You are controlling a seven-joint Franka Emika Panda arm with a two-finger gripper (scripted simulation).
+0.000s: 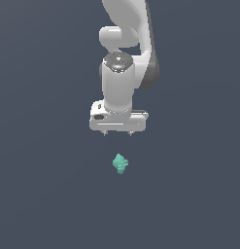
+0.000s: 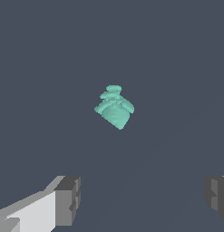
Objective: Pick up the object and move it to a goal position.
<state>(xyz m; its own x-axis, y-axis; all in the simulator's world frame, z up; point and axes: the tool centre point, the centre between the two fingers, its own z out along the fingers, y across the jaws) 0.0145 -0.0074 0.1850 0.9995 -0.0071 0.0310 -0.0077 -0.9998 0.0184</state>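
Exterior view. Plain dark slate-blue ground (image 1: pixel 39 194) fills the whole frame; nothing else lies on it but the object (image 1: pixel 121 164), a small teal-green lumpy piece, sitting alone a little below the frame's centre. Nothing stands between it and the arm. The white arm (image 1: pixel 126 44) comes in from the top edge, wrist section upright, hand pointing straight down. Gripper (image 1: pixel 117 133) hangs above the object, apart from it, with bare ground showing between. Only the two dark fingertips poke out under the wide white hand body, set well apart from each other. The object lies roughly under the gap between them, slightly toward the exterior view's right of the midpoint.

Wrist view. Same bare ground (image 2: pixel 41 68). Object (image 2: pixel 114 108) is seen from above: stacked ridged lobes narrowing to a rounded point, teal all over. Two grey fingertips (image 2: pixel 68 199) show at the frame edges, one with its white finger body attached, the other cut off by the border. Wide gap between them, jaws spread, nothing held. Object sits clear of both fingers, no contact.
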